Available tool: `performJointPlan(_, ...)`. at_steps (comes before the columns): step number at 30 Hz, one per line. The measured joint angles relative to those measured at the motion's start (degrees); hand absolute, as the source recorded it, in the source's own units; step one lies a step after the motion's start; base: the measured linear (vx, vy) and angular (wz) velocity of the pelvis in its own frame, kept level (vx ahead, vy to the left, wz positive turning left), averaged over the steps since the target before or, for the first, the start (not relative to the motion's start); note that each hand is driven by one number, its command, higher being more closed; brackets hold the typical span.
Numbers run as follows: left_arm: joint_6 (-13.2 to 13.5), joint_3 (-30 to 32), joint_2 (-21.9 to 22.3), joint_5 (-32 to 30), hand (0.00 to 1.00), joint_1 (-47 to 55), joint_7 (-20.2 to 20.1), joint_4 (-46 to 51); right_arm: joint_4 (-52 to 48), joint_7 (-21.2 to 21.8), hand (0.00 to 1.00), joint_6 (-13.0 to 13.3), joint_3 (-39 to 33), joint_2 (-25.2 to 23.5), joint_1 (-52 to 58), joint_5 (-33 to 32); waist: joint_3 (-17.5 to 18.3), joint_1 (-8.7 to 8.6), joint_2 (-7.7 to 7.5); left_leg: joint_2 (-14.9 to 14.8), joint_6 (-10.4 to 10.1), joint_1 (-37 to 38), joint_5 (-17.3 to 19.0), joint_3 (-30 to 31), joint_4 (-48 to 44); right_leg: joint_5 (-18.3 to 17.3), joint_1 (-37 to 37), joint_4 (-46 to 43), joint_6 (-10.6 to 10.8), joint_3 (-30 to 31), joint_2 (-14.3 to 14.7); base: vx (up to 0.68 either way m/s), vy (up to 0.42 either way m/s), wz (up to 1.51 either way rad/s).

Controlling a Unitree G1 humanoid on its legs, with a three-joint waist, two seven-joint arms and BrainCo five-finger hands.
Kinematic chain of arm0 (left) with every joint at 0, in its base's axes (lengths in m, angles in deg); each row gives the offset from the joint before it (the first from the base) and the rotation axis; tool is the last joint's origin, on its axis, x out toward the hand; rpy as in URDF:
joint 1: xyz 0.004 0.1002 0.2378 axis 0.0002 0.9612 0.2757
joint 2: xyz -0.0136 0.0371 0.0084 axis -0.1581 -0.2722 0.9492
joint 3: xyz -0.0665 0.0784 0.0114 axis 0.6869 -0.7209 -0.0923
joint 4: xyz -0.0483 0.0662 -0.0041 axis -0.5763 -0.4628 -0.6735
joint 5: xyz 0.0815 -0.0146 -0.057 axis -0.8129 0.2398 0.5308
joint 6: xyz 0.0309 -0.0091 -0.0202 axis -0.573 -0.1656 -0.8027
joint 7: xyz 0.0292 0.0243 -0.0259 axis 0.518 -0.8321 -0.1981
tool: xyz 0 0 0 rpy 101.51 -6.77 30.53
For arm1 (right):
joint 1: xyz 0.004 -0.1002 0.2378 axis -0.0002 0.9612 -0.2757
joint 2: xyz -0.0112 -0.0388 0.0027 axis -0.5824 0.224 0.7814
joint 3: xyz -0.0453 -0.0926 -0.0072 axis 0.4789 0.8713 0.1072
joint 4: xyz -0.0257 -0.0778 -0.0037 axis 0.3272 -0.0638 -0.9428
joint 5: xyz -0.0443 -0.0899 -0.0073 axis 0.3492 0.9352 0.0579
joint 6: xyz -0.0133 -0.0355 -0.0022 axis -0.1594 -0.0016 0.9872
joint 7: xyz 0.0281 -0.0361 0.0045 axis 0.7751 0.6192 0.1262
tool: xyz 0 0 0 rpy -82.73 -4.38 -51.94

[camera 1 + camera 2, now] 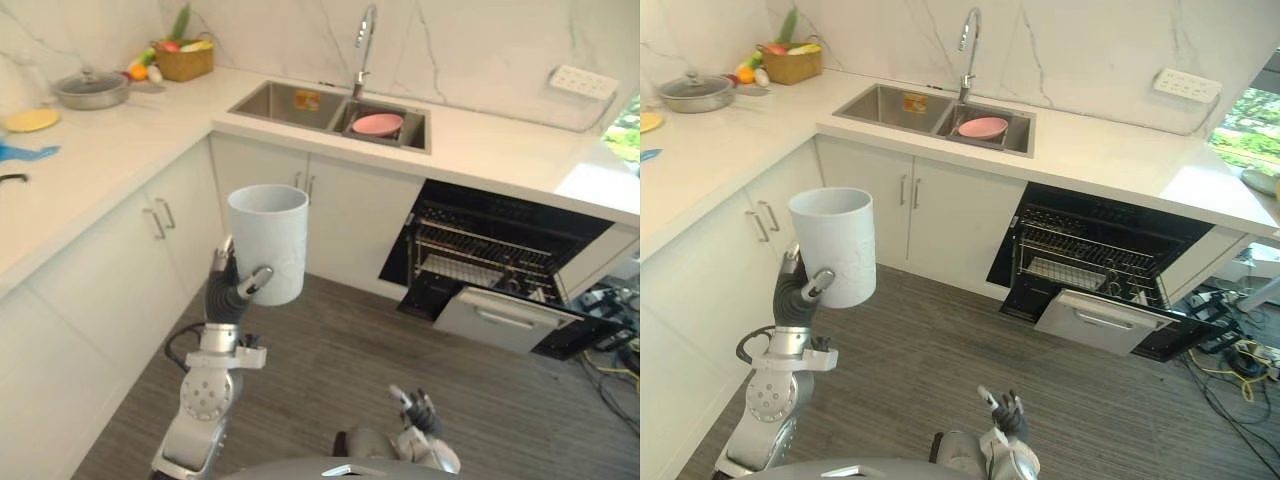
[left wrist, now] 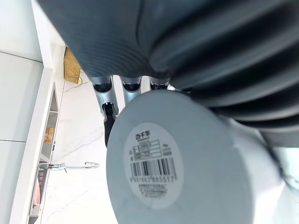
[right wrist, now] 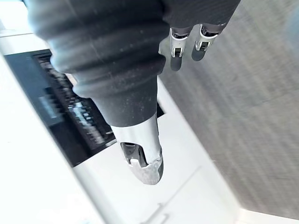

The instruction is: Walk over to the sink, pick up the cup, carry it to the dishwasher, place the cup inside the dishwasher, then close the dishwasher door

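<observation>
Gripping the cup (image 1: 268, 240) from below and behind, the left hand (image 1: 228, 290) has its thumb laid across the lower front wall and its fingers (image 2: 110, 93) curled round the far side. The pale cup stands upright with its open mouth up, raised clear of the floor (image 1: 330, 370) in front of the white cupboards (image 1: 130, 250). The left wrist view looks at the cup's round base, which bears a white sticker (image 2: 154, 163). The right hand (image 1: 420, 410) hangs low at about 5 o'clock from the cup, its fingers (image 3: 177, 51) straight and loose, holding nothing. The dishwasher (image 1: 500, 250) lies toward 3 o'clock from the cup, under the bench (image 1: 480, 150), with its door (image 1: 505, 318) dropped open and wire racks showing inside. The sink (image 1: 290, 105) sits in the bench toward 1 o'clock, well apart from the cup. A pink dish (image 1: 378, 124) lies in its right basin and the tap (image 1: 365, 40) rises behind it. At 11 o'clock along the bench stand a basket (image 1: 184, 62) of vegetables, a lidded pot (image 1: 90, 90) and, nearer the view's edge, a yellow plate (image 1: 32, 120).
</observation>
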State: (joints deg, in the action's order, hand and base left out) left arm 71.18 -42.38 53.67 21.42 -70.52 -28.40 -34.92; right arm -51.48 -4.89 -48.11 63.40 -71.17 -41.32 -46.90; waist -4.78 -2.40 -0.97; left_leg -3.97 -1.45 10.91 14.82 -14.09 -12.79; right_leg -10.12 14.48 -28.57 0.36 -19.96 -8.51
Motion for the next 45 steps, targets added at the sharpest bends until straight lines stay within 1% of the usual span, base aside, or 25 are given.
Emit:
performJointPlan(1, -0.17, 0.13, -0.07, 0.02, 1.00, 0.61, 0.02, 0.66, -4.62, -1.27, 0.00, 1.78, 0.20, -0.62, 0.72, 0.00, 0.14, 0.20, -0.41, -0.01, -1.43, 1.82, 1.41, -0.74, -0.26, 6.16, -0.90, 7.74, -1.21, -0.37, 0.19, 0.44, -0.197, -0.42)
performJointPlan(2, -0.20, 0.54, -0.42, -0.07, 1.00, 1.26, 0.01, 2.08, -9.70, -2.64, 0.00, 3.34, 1.07, -0.63, 2.71, 0.09, 0.69, -0.06, -2.45, 0.89, -2.26, 3.46, 4.47, -1.93, -1.61, 16.44, -1.87, 12.19, -3.60, -0.75, -0.26, 0.52, -0.258, -0.47)
performJointPlan(3, 0.15, 0.76, 0.16, -0.29, 1.00, 1.55, 0.00, 1.63, -11.53, -2.78, 0.00, 4.09, 1.05, 0.43, 3.07, 0.25, 0.27, 0.16, -0.54, -0.33, -2.59, 3.92, 6.90, -2.14, -2.91, 14.01, -1.84, 10.62, -3.09, -0.89, 0.68, 0.49, -0.245, -0.63)
performJointPlan(4, 0.17, 0.88, 0.96, -0.63, 1.00, 2.22, 0.04, 1.11, -12.38, -9.56, 0.00, 10.75, -0.58, 1.45, 3.98, 14.92, 0.68, 0.34, 3.02, -3.51, -3.20, 4.21, 8.26, -3.65, -4.83, 12.11, -1.63, 9.04, -3.44, -0.54, 3.50, 0.42, -0.224, -0.68)
performJointPlan(5, 1.17, 1.51, 1.01, -0.34, 1.00, 2.18, 0.15, 0.62, -14.33, -9.99, 0.00, 21.03, -3.60, 1.82, 5.39, 18.32, 0.20, 0.12, 3.58, -4.05, -2.69, 4.15, 8.55, -4.15, -6.05, 9.13, -0.45, 6.81, -3.23, 0.56, 4.22, 0.31, -0.167, -0.61)
performJointPlan(6, 1.82, 1.77, 1.00, -0.30, 1.00, 1.96, 0.27, 0.60, -16.28, -9.67, 0.00, 24.73, -5.28, 1.93, 6.29, 18.67, -0.22, -0.20, 4.05, -4.35, -2.53, 4.24, 8.68, -4.49, -6.93, 7.23, -0.07, 5.28, -2.88, 0.65, 4.31, 0.26, -0.172, -0.34)
performJointPlan(9, 5.16, 2.00, 1.39, -0.33, 1.00, 1.91, 1.25, 0.64, -24.72, -16.57, 0.00, 27.87, -9.23, 1.96, 9.74, 24.26, -0.74, -2.44, 3.62, -7.46, -1.85, 3.54, 8.34, -4.84, -18.09, -0.24, 0.41, -1.61, -3.67, 0.89, 5.55, 0.20, -0.168, -0.37)
performJointPlan(10, 5.38, 1.57, 2.33, -0.32, 1.00, 2.17, 1.29, 0.63, -27.13, -10.70, 0.00, 26.26, -9.10, 1.78, 10.45, 16.32, -0.86, -2.30, 3.77, -10.37, 2.07, 0.70, 5.85, -4.70, -27.93, -1.91, -1.08, -2.01, -3.91, 0.51, 6.97, 0.27, -0.213, -0.77)
performJointPlan(11, 5.37, 0.97, 3.06, -0.72, 1.00, 2.46, 1.90, 0.61, -27.91, -12.96, 0.00, 24.23, -9.13, 1.44, 11.17, 18.69, -1.41, -1.74, 4.88, -13.44, 6.19, -3.13, 0.45, -4.03, -36.85, -2.79, -3.05, -1.00, -3.78, 0.19, 8.57, 0.28, -0.166, -0.82)
performJointPlan(12, 5.38, -0.09, 3.56, -0.90, 1.00, 2.88, 3.10, 0.72, -28.35, -14.46, 0.00, 24.31, -8.81, 0.81, 12.50, 20.76, -1.51, -1.11, 5.51, -16.49, 7.67, -7.04, -8.00, -1.80, -44.73, -3.94, -5.12, -0.74, -3.44, 0.39, 10.08, 0.42, -0.124, -0.88)
performJointPlan(13, 5.42, -0.71, 3.94, -1.88, 1.00, 3.90, 4.51, 0.73, -29.31, -8.53, 0.00, 26.28, -7.66, 0.02, 14.09, 15.61, -1.69, -0.60, 3.94, -16.82, 5.59, -11.38, -17.48, 1.94, -53.21, -4.87, -7.13, -0.40, -4.94, 0.76, 10.84, 0.37, -0.070, -0.73)
performJointPlan(15, 5.01, -0.78, 4.81, -2.43, 1.00, 5.70, 5.31, -0.05, -29.41, 2.87, 0.00, 27.86, -7.36, 0.02, 13.31, 4.63, -1.83, -0.84, 5.54, -15.60, 1.57, -18.19, -11.40, 5.04, -59.20, -6.52, -9.79, 0.34, -6.26, 1.69, 11.77, 0.38, -0.029, -0.72)
performJointPlan(16, 5.03, -0.72, 4.63, -2.58, 1.00, 6.12, 5.33, -0.71, -29.29, 6.00, 0.00, 27.84, -7.26, 0.20, 12.37, 1.95, -1.98, -0.63, 6.32, -13.96, 1.50, -21.67, -7.42, 5.25, -57.46, -6.74, -11.81, 2.13, -6.43, 2.32, 11.85, 0.37, -0.008, -0.61)
performJointPlan(18, 5.16, -0.53, 4.42, -2.55, 1.00, 6.75, 4.59, -1.32, -29.66, 6.36, 0.00, 27.46, -6.30, 0.50, 10.26, 1.03, -2.05, 0.85, 6.02, -11.01, 1.66, -24.72, -0.90, 3.52, -51.46, -6.55, -14.97, 5.27, -6.77, 5.12, 11.60, 0.37, -0.002, -0.65)
performJointPlan(20, 5.24, -0.50, 4.27, -2.56, 1.00, 7.87, 3.48, -1.42, -33.35, 4.28, 0.00, 24.70, -4.22, 2.45, 7.03, 0.92, -1.70, 2.18, 4.98, -6.41, 1.55, -24.10, 1.87, 3.43, -33.14, -5.78, -18.91, 9.13, -5.01, 8.10, 10.48, 0.42, 0.041, -0.70)
performJointPlan(22, 5.26, -0.64, 4.30, -2.85, 1.00, 8.40, 3.44, -1.50, -33.24, 2.32, 0.00, 22.18, -2.02, 4.52, 3.97, 0.95, -1.39, 2.59, 4.26, -2.12, 0.21, -22.44, -0.83, 8.04, -13.99, -5.45, -20.98, 11.41, -3.71, 10.72, 9.51, 0.48, 0.105, -0.69)
performJointPlan(23, 5.24, -0.74, 4.03, -3.08, 1.00, 8.79, 3.70, -1.75, -33.16, 1.16, 0.00, 20.32, -1.10, 5.07, 2.58, 0.95, -1.31, 3.14, 3.54, 0.01, -0.66, -21.09, -7.78, 10.53, -6.55, -5.27, -22.58, 12.86, -2.72, 12.96, 8.69, 0.46, 0.144, -0.80)
performJointPlan(25, 5.10, -1.32, 3.39, -3.11, 1.00, 9.12, 4.19, -1.81, -33.24, -0.08, 0.00, 18.46, -0.38, 4.10, 2.20, 1.02, -0.41, 3.20, 2.22, 2.74, 0.31, -17.45, -13.77, 10.39, -0.77, -4.91, -25.37, 15.76, -0.59, 16.53, 6.70, 0.51, 0.173, -0.47)
performJointPlan(29, 4.65, -3.14, 0.49, -3.03, 1.00, 6.26, 4.67, -1.32, -33.74, -0.48, 0.00, 14.64, -0.73, 3.64, 2.30, 0.89, -0.46, 2.25, 0.40, 3.07, 3.15, -19.74, -9.84, 8.84, -11.78, 0.99, -28.74, 18.65, 1.30, 22.15, 5.47, 0.35, 0.144, -0.23)
performJointPlan(33, 4.26, -5.32, -0.18, -2.84, 1.00, 5.71, 2.90, -0.83, -35.75, -0.28, 0.00, 13.00, -1.28, 3.64, 3.17, 0.64, 3.13, 2.10, -0.06, 4.56, 3.40, -15.58, -6.78, 7.76, -3.82, 0.07, -29.03, 16.90, 3.28, 22.63, 3.87, 0.20, 0.129, -0.20)
performJointPlan(36, 3.41, -5.20, -0.25, -2.87, 1.00, 4.89, 1.70, -0.72, -35.68, -0.34, 0.00, 11.25, -0.35, 2.36, 2.96, 0.72, 2.44, 2.36, -1.20, 4.79, 4.68, -12.71, -5.98, 6.18, -1.65, 0.10, -22.79, 3.56, 3.88, 22.01, 3.20, 0.19, 0.122, -0.26)
performJointPlan(38, 3.23, -4.58, -0.39, -2.93, 1.00, 4.91, 2.12, -0.68, -35.59, -0.19, 0.00, 10.75, 0.03, 1.42, 2.04, 0.84, 1.55, 2.37, -2.00, 4.98, 5.60, -9.58, -5.38, 4.18, -0.34, 0.55, -18.49, -7.16, 7.52, 19.16, 1.12, 0.09, 0.087, -0.52)
performJointPlan(40, 2.84, -3.68, -0.26, -3.19, 1.00, 4.87, 2.74, -0.59, -35.53, 0.25, 0.00, 10.00, 1.10, 1.97, 0.55, 2.67, 1.35, 2.41, -1.64, 4.29, 5.87, -7.22, -5.17, 0.39, 1.51, -3.53, -13.95, -11.67, 5.34, 11.84, -2.95, 0.03, 0.084, -0.76)
performJointPlan(42, 2.39, -2.06, -0.47, -3.58, 1.00, 4.58, 3.75, -0.57, -35.54, 1.45, 0.00, 9.79, 3.04, 2.17, -1.17, 2.94, 1.23, 2.37, -1.34, 2.80, 5.02, -6.98, -4.71, -2.43, 1.95, -3.62, -12.20, -5.38, 3.74, 6.53, -4.56, -0.06, 0.040, -0.84)
performJointPlan(45, 1.78, 0.47, -2.27, -3.38, 1.00, 3.59, 5.02, -0.57, -35.54, 2.14, 0.00, 9.48, 6.04, 2.59, -2.48, 3.28, 1.54, 2.48, -2.62, 2.10, 3.22, -6.96, -3.55, -5.78, 0.50, 4.00, -12.38, 8.66, 1.83, 5.03, -5.16, -0.05, -0.093, -0.73)
